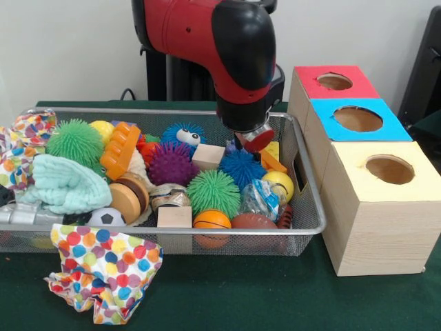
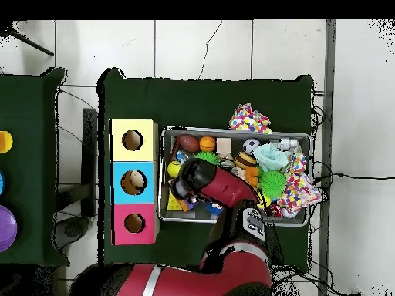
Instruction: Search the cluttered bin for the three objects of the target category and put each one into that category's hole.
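Note:
The wire mesh bin (image 1: 172, 112) is full of toys; it also shows in the overhead view (image 2: 231, 129). An orange-brown bun-like toy (image 1: 129, 196) lies left of the middle, and it shows from above (image 2: 245, 160). A tan striped squishy piece (image 1: 169, 196) lies beside it. My gripper (image 1: 253, 140) hangs low over the bin's right part, above a blue spiky ball (image 1: 241, 167); from above the gripper (image 2: 185, 183) is at the bin's end nearest the boxes. The red-topped box's hole (image 1: 335, 81) is farthest back; from above it (image 2: 134, 223) is nearest my base.
Blue-topped (image 1: 357, 118) and yellow-topped (image 1: 389, 169) boxes stand in a row right of the bin. Wooden cubes (image 1: 208, 156) (image 1: 174, 216), a yellow ball (image 1: 279, 183), spiky balls, sports balls and a mint cloth (image 1: 65, 185) fill the bin. A polka-dot cloth (image 1: 103, 272) lies in front.

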### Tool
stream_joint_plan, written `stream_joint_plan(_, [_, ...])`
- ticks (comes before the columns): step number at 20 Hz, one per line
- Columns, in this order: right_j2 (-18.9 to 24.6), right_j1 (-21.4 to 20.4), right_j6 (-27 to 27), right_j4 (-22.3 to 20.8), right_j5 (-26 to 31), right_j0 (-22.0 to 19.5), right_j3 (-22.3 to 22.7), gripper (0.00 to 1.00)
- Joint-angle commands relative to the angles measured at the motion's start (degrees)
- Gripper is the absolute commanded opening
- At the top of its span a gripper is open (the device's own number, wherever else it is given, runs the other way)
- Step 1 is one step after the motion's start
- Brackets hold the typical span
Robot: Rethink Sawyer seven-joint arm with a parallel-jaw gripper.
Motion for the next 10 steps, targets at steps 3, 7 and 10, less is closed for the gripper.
stream_joint_plan(3, [6.0,6.8,4.7,0.6,-3.8,-2.7,-1.5,1.0])
stream_joint_plan(7, [6.5,7.5,4.4,-0.2,-7.7,-2.8,-2.0,1.0])
stream_joint_plan(10, [5.1,7.5,4.2,-1.8,-9.7,-1.8,-2.9,1.0])
